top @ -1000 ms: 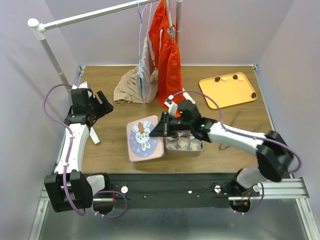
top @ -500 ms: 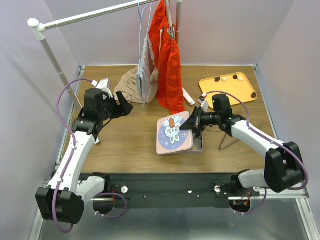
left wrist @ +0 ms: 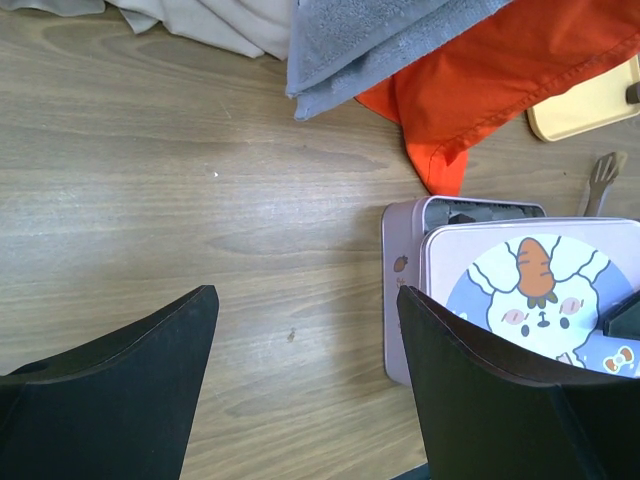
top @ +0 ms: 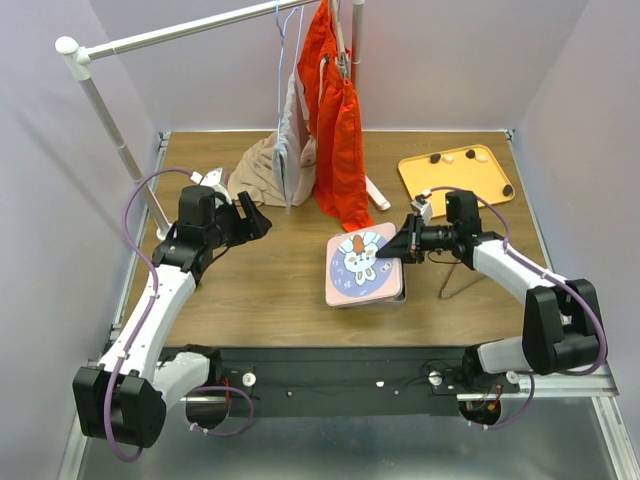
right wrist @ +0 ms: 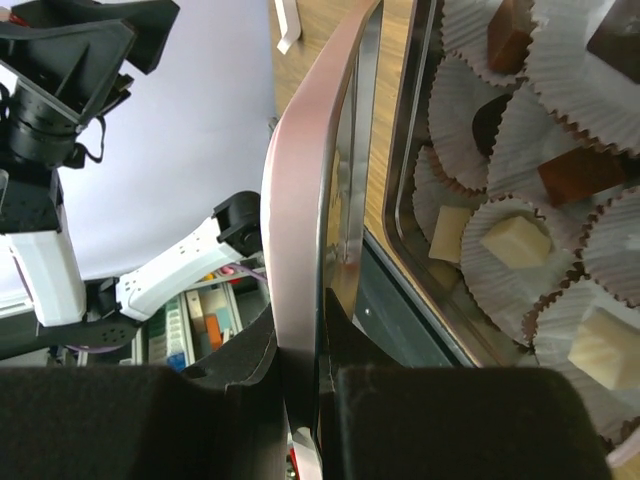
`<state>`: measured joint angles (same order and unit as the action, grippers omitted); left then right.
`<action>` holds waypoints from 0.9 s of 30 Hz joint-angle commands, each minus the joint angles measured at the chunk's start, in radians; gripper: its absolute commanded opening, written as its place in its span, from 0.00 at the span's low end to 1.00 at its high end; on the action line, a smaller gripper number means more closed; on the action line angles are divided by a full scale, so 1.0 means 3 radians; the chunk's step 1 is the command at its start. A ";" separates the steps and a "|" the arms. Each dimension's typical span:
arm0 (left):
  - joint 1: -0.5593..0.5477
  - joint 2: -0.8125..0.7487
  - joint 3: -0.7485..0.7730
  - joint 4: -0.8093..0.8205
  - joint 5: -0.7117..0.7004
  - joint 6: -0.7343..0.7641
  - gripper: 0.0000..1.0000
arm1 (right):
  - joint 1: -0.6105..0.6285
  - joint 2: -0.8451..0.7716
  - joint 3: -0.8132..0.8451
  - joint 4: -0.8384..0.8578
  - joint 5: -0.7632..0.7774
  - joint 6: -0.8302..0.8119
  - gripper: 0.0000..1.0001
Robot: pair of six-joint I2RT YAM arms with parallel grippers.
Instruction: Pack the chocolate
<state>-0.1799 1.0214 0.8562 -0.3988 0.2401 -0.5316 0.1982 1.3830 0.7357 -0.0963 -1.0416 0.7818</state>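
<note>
Several dark-brown and cream chocolate pieces (right wrist: 515,240) lay in a pink metal tin (left wrist: 400,290) beside the right gripper (right wrist: 300,345), which pinched the rabbit-printed pink lid (top: 362,264); the left gripper (left wrist: 305,370) gaped wide.

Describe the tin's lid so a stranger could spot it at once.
On the wooden table, look just in front of the orange garment hanging from the rail. The lid sits there over the pink tin, a pink square with rounded corners. Unlike the plain yellow tray farther back, it bears a cartoon rabbit and carrot.
</note>
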 commanded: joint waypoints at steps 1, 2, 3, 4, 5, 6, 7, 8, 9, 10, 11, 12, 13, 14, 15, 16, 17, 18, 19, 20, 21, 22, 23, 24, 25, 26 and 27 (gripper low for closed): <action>-0.0050 0.0057 -0.0037 0.0102 0.0018 -0.0064 0.82 | -0.0098 0.0089 -0.0003 0.0116 -0.0209 -0.0111 0.01; -0.0060 0.0057 -0.0042 0.0112 0.0018 -0.0069 0.82 | -0.0113 0.0099 -0.0013 0.0117 -0.0204 -0.0121 0.01; -0.0060 0.0057 -0.0042 0.0118 0.0008 -0.0069 0.82 | -0.0149 0.0114 -0.0028 0.0117 -0.0204 -0.0151 0.01; -0.0060 0.0062 -0.0042 0.0118 0.0002 -0.0069 0.82 | -0.0170 0.0120 -0.0034 0.0117 -0.0204 -0.0162 0.01; -0.0065 0.0057 -0.0042 0.0118 -0.0003 -0.0074 0.82 | -0.0190 0.0130 -0.0039 0.0117 -0.0204 -0.0177 0.01; -0.0065 0.0062 -0.0042 0.0113 -0.0003 -0.0074 0.82 | -0.0226 0.0140 -0.0049 0.0127 -0.0215 -0.0172 0.01; -0.0065 0.0067 -0.0042 0.0112 -0.0003 -0.0074 0.82 | -0.0236 0.0181 -0.0064 0.0177 -0.0255 -0.0157 0.01; -0.0070 0.0072 -0.0047 0.0112 -0.0003 -0.0074 0.82 | -0.0236 0.0191 -0.0069 0.0183 -0.0261 -0.0162 0.01; -0.0070 0.0077 -0.0042 0.0112 0.0007 -0.0074 0.82 | -0.0251 0.0206 -0.0069 0.0188 -0.0266 -0.0182 0.01; -0.0075 0.0093 -0.0042 0.0112 0.0007 -0.0069 0.82 | -0.0257 0.0217 -0.0080 0.0183 -0.0245 -0.0187 0.01; -0.0080 0.0098 -0.0042 0.0112 0.0007 -0.0074 0.82 | -0.0262 0.0237 -0.0080 0.0193 -0.0245 -0.0193 0.01; -0.0086 0.0103 -0.0042 0.0118 0.0007 -0.0074 0.82 | -0.0277 0.0242 -0.0080 0.0188 -0.0240 -0.0203 0.01; -0.0091 0.0108 -0.0032 0.0118 0.0002 -0.0079 0.82 | -0.0277 0.0252 -0.0095 0.0188 -0.0225 -0.0203 0.01; -0.0096 0.0113 -0.0032 0.0113 0.0002 -0.0089 0.82 | -0.0277 0.0283 -0.0115 0.0203 -0.0230 -0.0203 0.01; -0.0101 0.0113 -0.0026 0.0112 0.0007 -0.0094 0.82 | -0.0272 0.0283 -0.0126 0.0198 -0.0230 -0.0203 0.01; -0.0101 0.0118 -0.0026 0.0118 0.0007 -0.0094 0.82 | -0.0277 0.0288 -0.0141 0.0208 -0.0215 -0.0208 0.01; -0.0111 0.0118 -0.0021 0.0113 -0.0003 -0.0099 0.82 | -0.0282 0.0278 -0.0156 0.0214 -0.0210 -0.0203 0.01; -0.0111 0.0123 -0.0016 0.0118 -0.0008 -0.0094 0.82 | -0.0282 0.0268 -0.0156 0.0214 -0.0199 -0.0208 0.01; -0.0111 0.0129 -0.0016 0.0113 -0.0008 -0.0094 0.82 | -0.0287 0.0268 -0.0172 0.0214 -0.0184 -0.0198 0.01; -0.0116 0.0139 -0.0011 0.0118 -0.0008 -0.0094 0.82 | -0.0292 0.0273 -0.0172 0.0214 -0.0174 -0.0193 0.01; -0.0121 0.0144 -0.0006 0.0118 0.0002 -0.0089 0.83 | -0.0303 0.0283 -0.0182 0.0209 -0.0169 -0.0193 0.01; -0.0121 0.0169 -0.0001 0.0118 0.0007 -0.0089 0.83 | -0.0303 0.0288 -0.0192 0.0209 -0.0153 -0.0198 0.01; -0.0126 0.0164 0.0014 0.0113 0.0007 -0.0084 0.83 | -0.0313 0.0299 -0.0197 0.0214 -0.0148 -0.0193 0.01; -0.0137 0.0169 0.0014 0.0112 0.0002 -0.0084 0.83 | -0.0308 0.0304 -0.0207 0.0214 -0.0143 -0.0198 0.01; -0.0142 0.0170 0.0020 0.0112 -0.0008 -0.0084 0.83 | -0.0318 0.0309 -0.0208 0.0214 -0.0133 -0.0198 0.01; -0.0142 0.0164 0.0020 0.0112 -0.0013 -0.0084 0.84 | -0.0323 0.0304 -0.0213 0.0209 -0.0128 -0.0198 0.01; -0.0142 0.0164 0.0025 0.0112 -0.0023 -0.0084 0.83 | -0.0333 0.0309 -0.0213 0.0214 -0.0123 -0.0198 0.01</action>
<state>-0.2138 1.0683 0.8539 -0.3832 0.2401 -0.5518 0.1150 1.4628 0.6910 -0.0456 -1.0878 0.7345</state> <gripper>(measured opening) 0.832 0.208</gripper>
